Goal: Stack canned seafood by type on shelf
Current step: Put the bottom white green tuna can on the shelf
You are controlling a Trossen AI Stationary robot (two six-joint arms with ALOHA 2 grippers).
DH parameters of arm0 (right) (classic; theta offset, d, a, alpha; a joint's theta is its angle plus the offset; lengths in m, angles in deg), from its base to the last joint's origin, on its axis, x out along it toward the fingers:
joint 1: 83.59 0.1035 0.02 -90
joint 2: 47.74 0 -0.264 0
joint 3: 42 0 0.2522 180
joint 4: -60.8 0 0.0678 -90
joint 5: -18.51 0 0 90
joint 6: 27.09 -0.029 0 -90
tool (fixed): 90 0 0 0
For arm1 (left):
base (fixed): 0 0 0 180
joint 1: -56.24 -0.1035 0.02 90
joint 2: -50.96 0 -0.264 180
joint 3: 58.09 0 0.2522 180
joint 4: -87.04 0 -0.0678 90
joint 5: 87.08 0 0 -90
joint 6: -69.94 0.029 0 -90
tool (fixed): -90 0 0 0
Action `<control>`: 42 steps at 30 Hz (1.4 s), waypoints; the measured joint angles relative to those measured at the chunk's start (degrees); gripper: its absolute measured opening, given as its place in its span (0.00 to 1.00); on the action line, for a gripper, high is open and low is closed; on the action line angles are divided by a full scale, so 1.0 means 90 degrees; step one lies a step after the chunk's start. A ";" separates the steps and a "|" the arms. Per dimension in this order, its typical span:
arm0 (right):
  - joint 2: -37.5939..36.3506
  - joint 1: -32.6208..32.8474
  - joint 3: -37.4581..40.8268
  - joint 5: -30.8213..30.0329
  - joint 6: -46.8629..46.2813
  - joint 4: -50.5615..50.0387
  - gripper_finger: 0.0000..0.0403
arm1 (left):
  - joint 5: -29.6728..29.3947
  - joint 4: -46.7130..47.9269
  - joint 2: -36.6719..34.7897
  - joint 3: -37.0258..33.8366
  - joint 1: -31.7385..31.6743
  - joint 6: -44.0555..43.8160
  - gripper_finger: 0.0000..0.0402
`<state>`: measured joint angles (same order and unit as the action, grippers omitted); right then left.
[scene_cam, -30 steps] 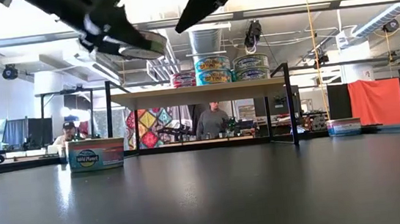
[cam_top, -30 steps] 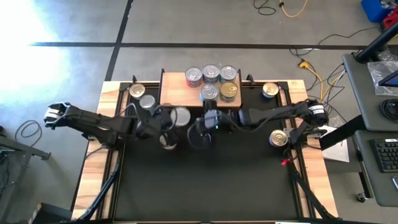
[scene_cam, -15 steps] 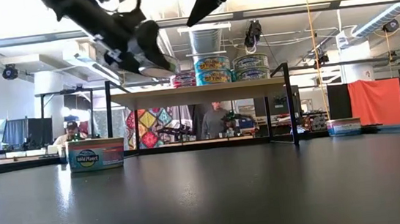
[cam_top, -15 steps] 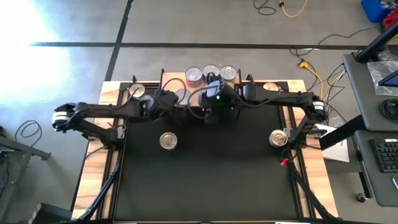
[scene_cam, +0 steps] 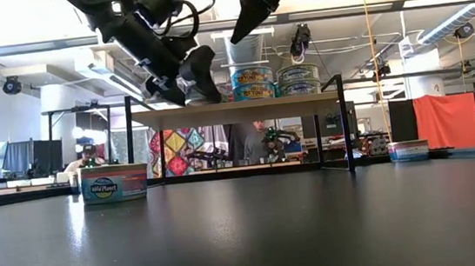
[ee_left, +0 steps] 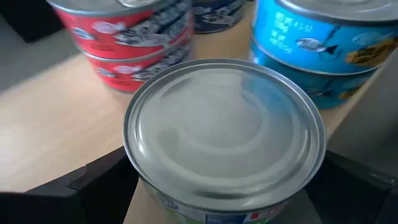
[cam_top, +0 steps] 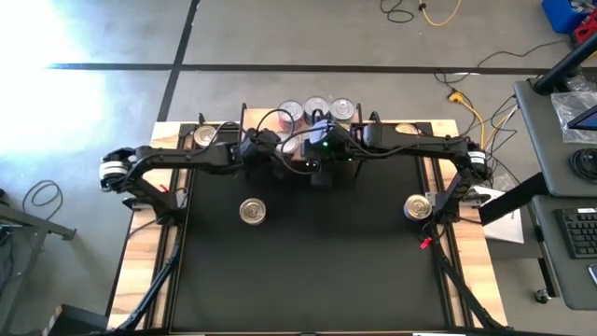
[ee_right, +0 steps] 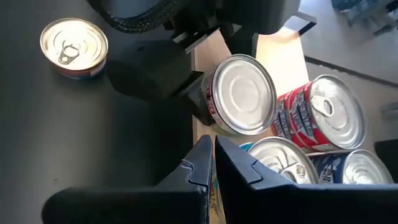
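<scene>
My left gripper (ee_left: 224, 205) clamps a round silver-lidded tin (ee_left: 224, 134) above the light-wood shelf (ee_left: 56, 130), right gripper (ee_right: 208, 165) closed empty; several tins stacked, 5 remain.

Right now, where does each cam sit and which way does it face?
High: overhead, straight down on the table; both arms show.
Low: table height, level toward the shelf; arms enter from above.
Left wrist: over the shelf; left claw grips a silver-lidded can.
Right wrist: past the shut right claw.
Shared: both wrist views show that can.
</scene>
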<state>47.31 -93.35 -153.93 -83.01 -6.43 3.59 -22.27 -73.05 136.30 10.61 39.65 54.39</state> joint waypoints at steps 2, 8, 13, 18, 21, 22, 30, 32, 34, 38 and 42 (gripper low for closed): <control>0.0000 0.0000 0.0000 0.0002 -0.0083 -0.0046 0.03 | 0.0096 -0.0072 0.0052 0.0000 -0.0004 -0.0050 0.94; 0.0000 -0.0002 0.0002 0.0002 -0.0140 -0.0094 0.03 | 0.0133 -0.0242 0.0143 -0.0010 -0.0009 -0.0168 0.94; 0.0049 -0.0013 0.0017 0.0000 -0.0137 0.0088 0.03 | 0.0151 -0.0310 0.0182 -0.0012 -0.0021 -0.0131 0.97; 0.0387 -0.0078 0.0036 0.0000 0.0071 0.0631 0.03 | 0.0216 -0.0162 0.0133 -0.0017 -0.0021 -0.0066 0.98; 0.0707 -0.0147 -0.0123 0.0000 0.0422 0.0779 0.03 | 0.0245 -0.0062 0.0109 -0.0017 -0.0021 -0.0031 0.99; 0.0843 -0.0190 -0.0273 0.0002 0.0459 0.0754 0.03 | 0.0251 -0.0033 0.0109 -0.0017 -0.0022 -0.0028 0.99; 0.1610 -0.0653 -0.1614 0.0483 0.0541 0.0311 0.03 | 0.0271 0.0016 0.0110 -0.0012 -0.0038 0.0007 0.99; 0.1787 -0.0733 -0.1815 0.0818 0.0536 0.0195 0.03 | 0.0270 -0.0012 0.0114 -0.0017 -0.0038 0.0012 0.99; 0.1957 -0.0800 -0.1882 0.0892 0.0542 0.0184 0.03 | 0.0270 -0.0014 0.0116 -0.0017 -0.0038 0.0005 0.99; 0.2211 -0.0886 -0.1911 0.0998 0.0542 0.0175 0.03 | 0.0243 -0.0017 0.0121 -0.0022 -0.0038 0.0005 0.99; 0.2263 -0.0913 -0.1823 0.1004 0.0547 0.0055 0.03 | 0.0247 -0.0019 0.0121 -0.0024 -0.0038 -0.0008 0.99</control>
<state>67.67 -101.57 -170.33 -73.98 -1.50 4.09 -20.05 -73.22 137.39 10.39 39.31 54.31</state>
